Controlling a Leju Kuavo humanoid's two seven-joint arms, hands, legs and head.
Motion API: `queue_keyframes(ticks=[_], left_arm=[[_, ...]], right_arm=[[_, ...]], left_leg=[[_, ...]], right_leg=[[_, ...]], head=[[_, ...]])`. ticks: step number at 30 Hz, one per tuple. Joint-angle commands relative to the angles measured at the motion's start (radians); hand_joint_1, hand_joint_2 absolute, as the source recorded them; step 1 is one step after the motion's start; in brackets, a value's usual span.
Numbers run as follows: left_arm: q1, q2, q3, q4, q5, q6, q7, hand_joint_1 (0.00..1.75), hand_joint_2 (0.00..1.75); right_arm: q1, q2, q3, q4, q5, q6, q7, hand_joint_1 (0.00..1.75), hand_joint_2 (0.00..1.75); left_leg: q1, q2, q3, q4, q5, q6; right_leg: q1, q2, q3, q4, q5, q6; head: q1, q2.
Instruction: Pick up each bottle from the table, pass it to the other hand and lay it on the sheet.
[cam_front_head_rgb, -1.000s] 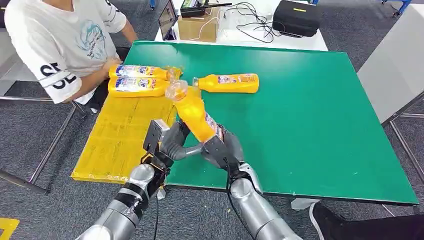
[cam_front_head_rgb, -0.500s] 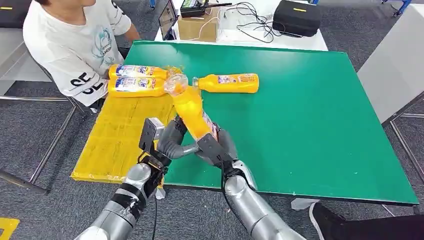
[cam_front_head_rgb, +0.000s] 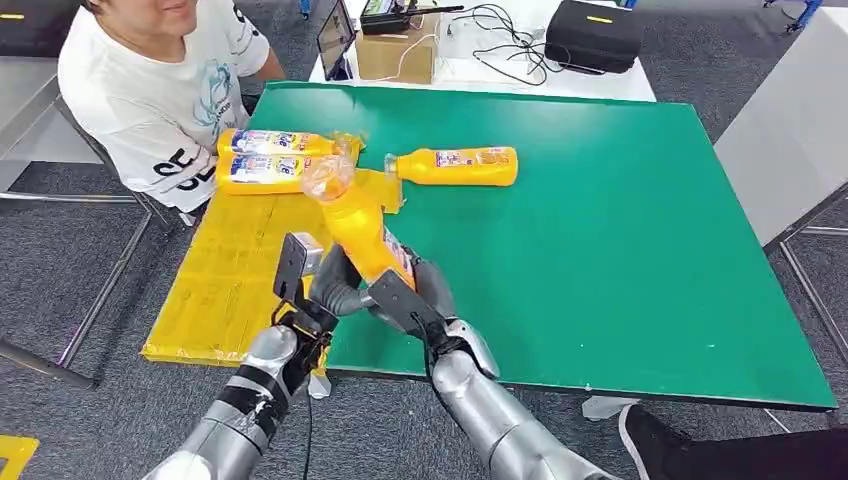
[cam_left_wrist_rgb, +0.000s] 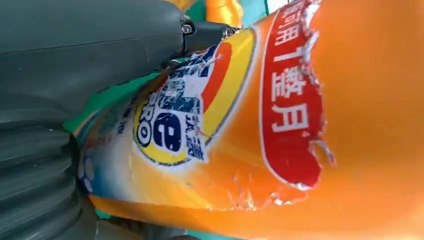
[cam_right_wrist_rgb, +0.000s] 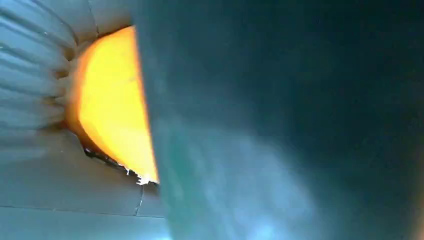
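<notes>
While both robot hands meet at the near edge of the green tabletop (cam_front_head_rgb: 620, 250), the left robot hand (cam_front_head_rgb: 335, 285) and the right robot hand (cam_front_head_rgb: 415, 300) each grasp the base of one orange bottle (cam_front_head_rgb: 358, 228) (cap tilted away, over the yellow sheet (cam_front_head_rgb: 235, 280)). Beyond them lie three more bottles: two (cam_front_head_rgb: 270, 160) on the sheet, one (cam_front_head_rgb: 455, 166) on the tabletop.

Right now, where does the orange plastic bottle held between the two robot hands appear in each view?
Head view: orange plastic bottle stands tilted at lower centre, above the green table.
Left wrist view: its torn label and orange body take up most of the picture.
Right wrist view: an orange sliver beside the grey ribbed cover.
Shared landmark: the bottle's orange body.
</notes>
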Motion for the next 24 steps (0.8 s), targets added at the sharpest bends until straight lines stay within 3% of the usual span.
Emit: queue_keyframes(ticks=[1,6,7,8,9,24], left_arm=[[-0.116,0.003,-0.052,0.193,-0.012,0.057,0.012,0.00,1.75],[-0.117,0.005,-0.027,0.190,-0.009,0.086,-0.004,0.00,1.75],[-0.112,0.003,-0.014,0.178,-0.009,0.099,-0.011,1.57,1.75],[-0.106,0.001,-0.007,0.164,0.000,0.093,-0.021,1.75,1.75],[-0.099,0.003,-0.002,0.149,0.002,0.089,-0.029,1.75,1.75],[-0.082,0.017,0.054,0.103,0.000,0.139,-0.072,1.75,1.75]], right_arm=[[-0.035,0.005,0.163,0.052,-0.033,0.007,0.016,1.75,1.75],[-0.034,0.005,0.178,0.063,-0.035,0.029,0.011,1.75,1.75],[-0.036,0.005,0.180,0.070,-0.029,0.029,0.017,1.75,1.75],[-0.037,0.005,0.180,0.072,-0.026,0.027,0.018,0.70,1.75],[-0.037,0.005,0.176,0.070,-0.026,0.018,0.012,0.00,1.75],[-0.019,-0.015,0.098,0.015,-0.073,-0.017,-0.032,0.00,1.75]], left_leg=[[0.001,-0.001,0.004,0.001,-0.003,-0.001],[0.001,-0.001,0.002,0.000,-0.001,-0.001],[0.001,-0.001,0.005,0.001,-0.003,-0.001],[0.001,-0.001,0.003,0.001,-0.002,-0.001],[0.001,0.000,0.002,0.000,-0.002,-0.001],[0.001,-0.001,0.002,0.000,-0.001,-0.001]], right_leg=[[0.001,-0.002,0.005,0.001,-0.003,-0.002],[0.001,-0.001,0.003,0.000,-0.001,-0.001],[0.002,-0.001,0.005,0.001,-0.003,-0.002],[0.001,-0.001,0.004,0.001,-0.002,-0.001],[0.001,-0.001,0.003,0.000,-0.002,-0.001],[0.001,-0.001,0.003,0.000,-0.001,-0.001]], head=[[0.000,0.000],[0.000,0.000],[0.000,0.000],[0.000,0.000],[0.000,0.000],[0.000,0.000]])
